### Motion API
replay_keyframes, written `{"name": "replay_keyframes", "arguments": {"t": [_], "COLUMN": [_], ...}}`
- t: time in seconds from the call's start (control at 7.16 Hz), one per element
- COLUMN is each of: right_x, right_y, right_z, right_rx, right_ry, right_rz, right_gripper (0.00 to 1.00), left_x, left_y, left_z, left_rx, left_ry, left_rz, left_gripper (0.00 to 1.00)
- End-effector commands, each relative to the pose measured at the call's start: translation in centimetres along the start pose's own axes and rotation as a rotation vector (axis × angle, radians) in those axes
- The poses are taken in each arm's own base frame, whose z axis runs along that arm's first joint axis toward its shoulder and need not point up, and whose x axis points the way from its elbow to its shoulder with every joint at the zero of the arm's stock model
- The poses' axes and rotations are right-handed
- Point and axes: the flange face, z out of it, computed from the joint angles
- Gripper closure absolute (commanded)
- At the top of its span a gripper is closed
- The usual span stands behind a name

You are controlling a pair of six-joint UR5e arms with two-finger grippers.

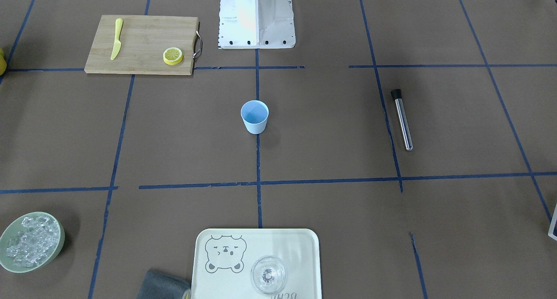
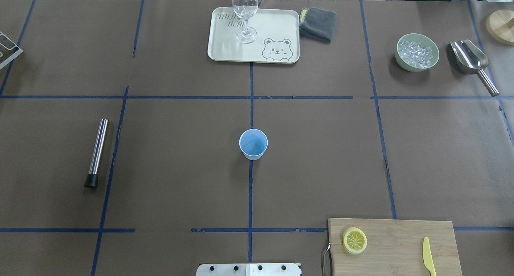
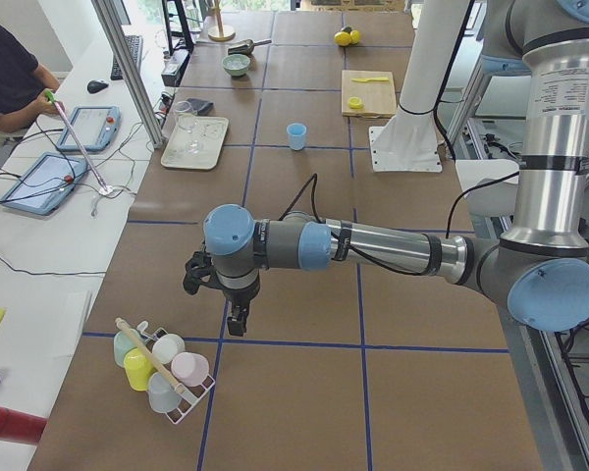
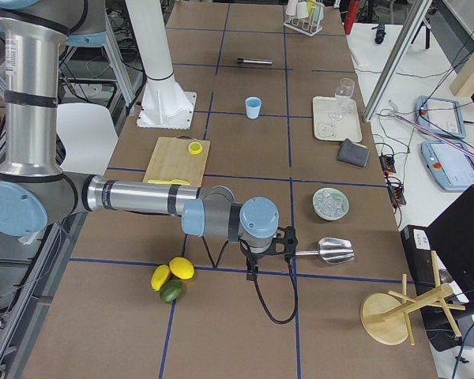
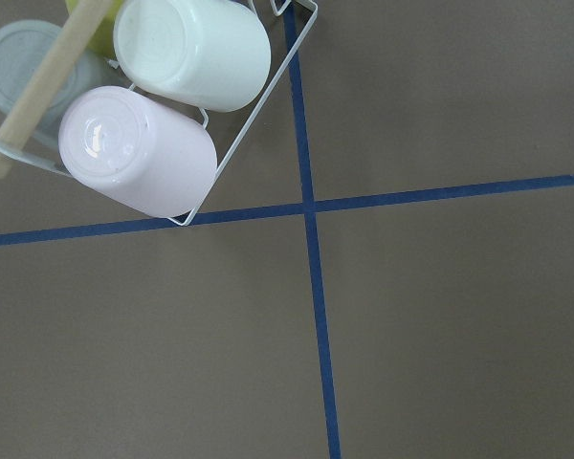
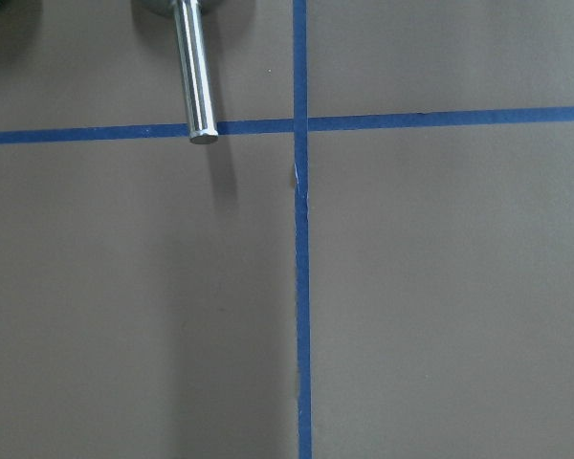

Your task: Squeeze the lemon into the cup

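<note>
The lemon slice (image 2: 354, 240) lies on the wooden cutting board (image 2: 401, 236) at the near right; it also shows in the front view (image 1: 172, 55). The light-blue cup (image 2: 253, 144) stands upright at the table's middle, also in the front view (image 1: 254, 116). My left gripper (image 3: 234, 319) hangs over the table's far left end beside a cup rack (image 3: 162, 371). My right gripper (image 4: 253, 264) hangs over the far right end near a metal scoop (image 4: 328, 250). Both show only in side views, and both are open. Neither is near the cup or the lemon.
A yellow knife (image 2: 428, 255) lies on the board. A tray (image 2: 273, 31) with a clear glass (image 2: 245, 15), a grey cloth (image 2: 318, 23) and a green bowl of ice (image 2: 417, 53) stand at the far side. A metal tube (image 2: 96, 152) lies left. Whole lemons (image 4: 172, 272) lie right.
</note>
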Motion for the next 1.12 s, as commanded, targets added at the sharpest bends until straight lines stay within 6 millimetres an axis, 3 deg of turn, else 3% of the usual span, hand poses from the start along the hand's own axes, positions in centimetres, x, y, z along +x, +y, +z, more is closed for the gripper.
{"name": "replay_keyframes", "arguments": {"t": [0.0, 0.28, 0.56, 0.7, 0.84, 0.98], "right_x": [-0.2, -0.7, -2.3, -4.7, -8.5, -7.8], "right_y": [-0.3, -0.9, -1.3, -2.2, -5.4, -4.9], "right_z": [-0.2, -0.7, -1.6, -1.9, -4.5, -3.8], "right_rx": [0.006, 0.016, 0.034, 0.037, 0.080, 0.066], "right_ry": [0.007, 0.006, -0.006, -0.060, -0.085, -0.095], "right_rz": [-0.008, -0.018, -0.034, -0.043, -0.083, -0.065], "right_gripper": [0.00, 0.00, 0.00, 0.00, 0.00, 0.00], "left_x": [0.0, 0.4, 2.2, 3.6, 4.7, 6.7], "left_y": [0.0, -0.3, -1.3, -1.7, -2.3, -3.7], "left_z": [-0.1, -0.2, -1.8, -2.7, -2.5, -2.1], "left_rx": [0.003, 0.011, 0.056, 0.097, 0.124, 0.115], "left_ry": [0.000, 0.003, 0.006, 0.004, 0.006, 0.012], "left_rz": [0.002, 0.011, 0.054, 0.106, 0.153, 0.191], "left_gripper": [0.00, 0.00, 0.00, 0.00, 0.00, 0.00]}}
